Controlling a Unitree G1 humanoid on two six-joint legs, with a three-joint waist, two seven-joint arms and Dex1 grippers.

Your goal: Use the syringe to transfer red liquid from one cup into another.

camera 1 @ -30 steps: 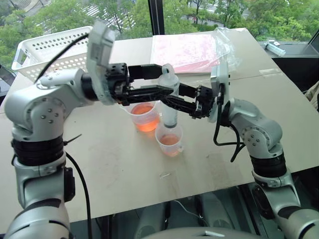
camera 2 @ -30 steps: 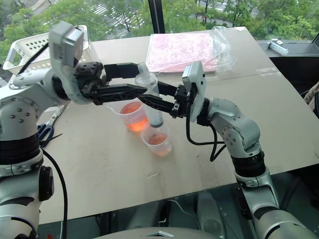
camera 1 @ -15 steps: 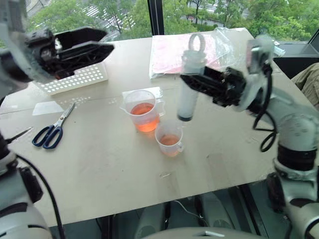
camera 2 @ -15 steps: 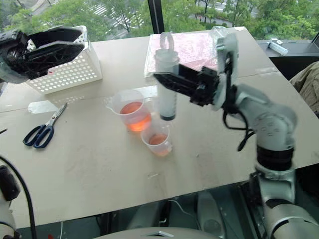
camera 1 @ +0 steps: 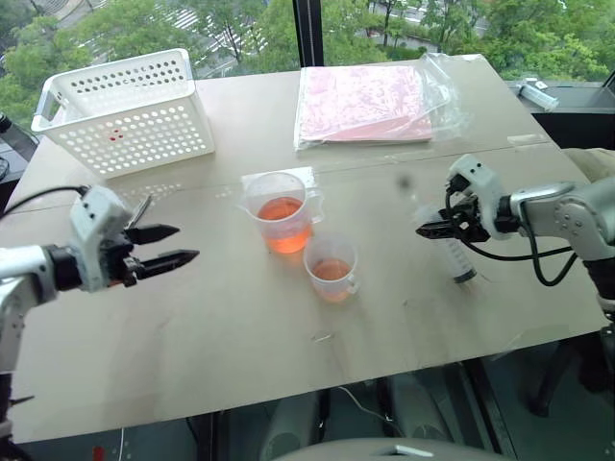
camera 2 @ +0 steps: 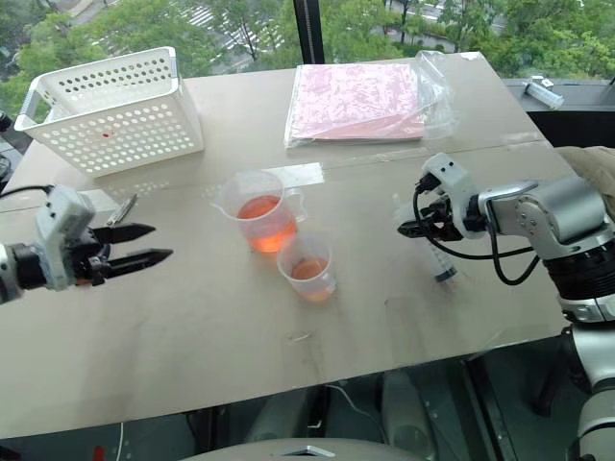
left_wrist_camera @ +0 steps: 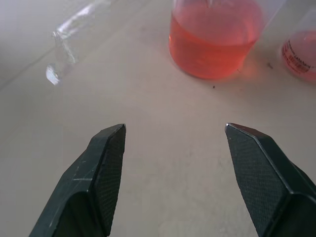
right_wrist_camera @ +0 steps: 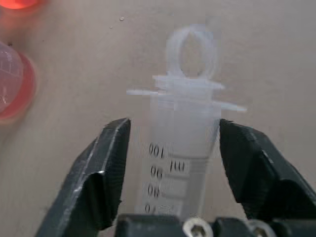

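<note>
The larger spouted beaker [camera 1: 282,213] stands mid-table with red liquid [camera 1: 281,230] in it. Just in front of it, the smaller cup [camera 1: 332,272] also holds red liquid. The clear syringe [camera 1: 454,254] is blurred and slants low over the table on the right, well apart from both cups. My right gripper [camera 1: 424,230] is open, with the syringe barrel [right_wrist_camera: 185,133] loose between its fingers and a gap on one side. My left gripper [camera 1: 184,243] is open and empty, low over the table to the left of the beaker [left_wrist_camera: 215,39].
A white perforated basket [camera 1: 125,110] stands at the back left. A pink folder in a clear bag [camera 1: 365,101] lies at the back centre. Scissors [camera 2: 120,211] lie beside my left gripper. A small syringe-like item [camera 1: 531,92] rests on the dark ledge at the far right.
My right arm swung right and down with the syringe, away from the small cup, and its jaws opened. My left arm let go of the plunger and dropped to the left.
</note>
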